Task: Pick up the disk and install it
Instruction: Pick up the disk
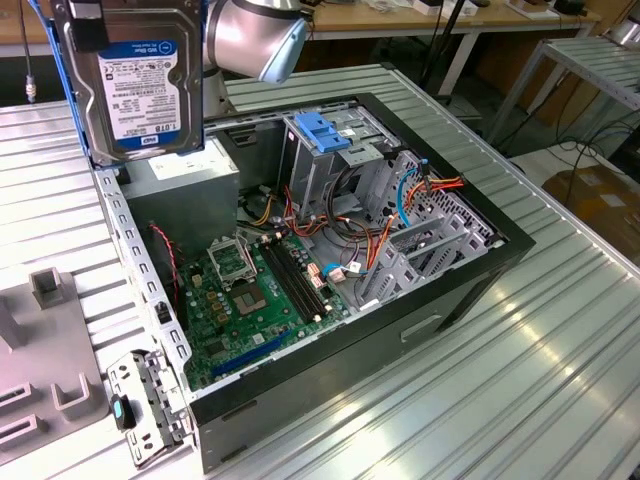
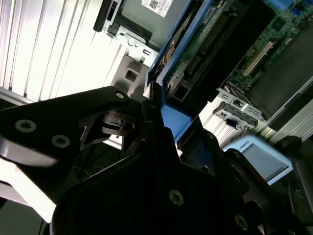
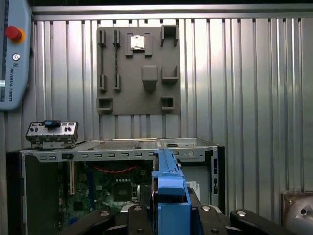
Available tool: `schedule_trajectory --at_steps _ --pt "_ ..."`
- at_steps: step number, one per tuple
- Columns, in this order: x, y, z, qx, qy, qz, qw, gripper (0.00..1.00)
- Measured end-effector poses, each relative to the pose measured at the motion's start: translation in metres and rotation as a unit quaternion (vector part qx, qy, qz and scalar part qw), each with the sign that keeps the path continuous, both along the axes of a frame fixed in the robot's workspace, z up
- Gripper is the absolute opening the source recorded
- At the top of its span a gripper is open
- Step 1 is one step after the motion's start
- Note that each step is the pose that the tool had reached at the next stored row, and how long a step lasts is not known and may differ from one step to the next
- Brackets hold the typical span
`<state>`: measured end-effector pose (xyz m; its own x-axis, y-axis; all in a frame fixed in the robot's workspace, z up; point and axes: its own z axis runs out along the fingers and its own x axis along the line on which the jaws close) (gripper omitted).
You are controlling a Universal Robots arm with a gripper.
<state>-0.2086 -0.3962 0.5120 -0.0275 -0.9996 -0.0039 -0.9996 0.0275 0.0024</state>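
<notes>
Gripper (image 3: 170, 211) clamped on disk (image 1: 140, 85), blue rail (image 3: 168, 181) showing between fingers. Disk held aloft, label face outward, above open computer case (image 1: 470, 290), toward exterior view's left. Judged rigid, dense, shock-sensitive; metal faces slick, so firm hold near rails safest.

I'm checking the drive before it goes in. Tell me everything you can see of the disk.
The disk is a flat rectangular hard drive, dark grey metal, with a blue-and-white label on its face and blue plastic rails along its sides. It stands upright in the air over the open computer case, at the exterior view's left, label toward that camera. In the first wrist view it is edge-on, with the tool clamped on it.
</notes>
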Motion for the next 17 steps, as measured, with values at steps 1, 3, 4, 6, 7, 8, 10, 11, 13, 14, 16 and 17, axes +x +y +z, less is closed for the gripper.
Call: schedule_trajectory --at_steps 1,3,4,6,7,8,10,11,13,14,16,17 --pt "0.0015 0.0000 0.0000 0.0000 0.0000 0.000 1.00000 0.37" --pt "0.0051 0.0000 0.0000 0.0000 0.0000 0.000 1.00000 0.37" --pt "0.0068 0.0000 0.0000 0.0000 0.0000 0.000 1.00000 0.37" --pt "0.0105 0.0000 -0.0001 0.0000 0.0000 0.000 1.00000 0.37" --pt "0.0117 0.0000 0.0000 0.0000 0.0000 0.000 1.00000 0.37" --pt "0.0132 0.0000 0.0000 0.0000 0.0000 0.000 1.00000 0.37" --pt "0.0169 0.0000 -0.0001 0.0001 0.0000 0.000 1.00000 0.37" --pt "0.0184 0.0000 0.0000 0.0000 0.0000 0.000 1.00000 0.37" --pt "0.0213 0.0000 0.0000 0.0000 0.0000 0.000 1.00000 0.37" --pt "0.0227 0.0000 -0.0001 0.0000 0.0000 0.000 1.00000 0.37" --pt "0.0253 0.0000 0.0000 0.0000 0.0000 0.000 1.00000 0.37" --pt "0.0265 0.0000 -0.0001 0.0000 0.0000 0.000 1.00000 0.37"
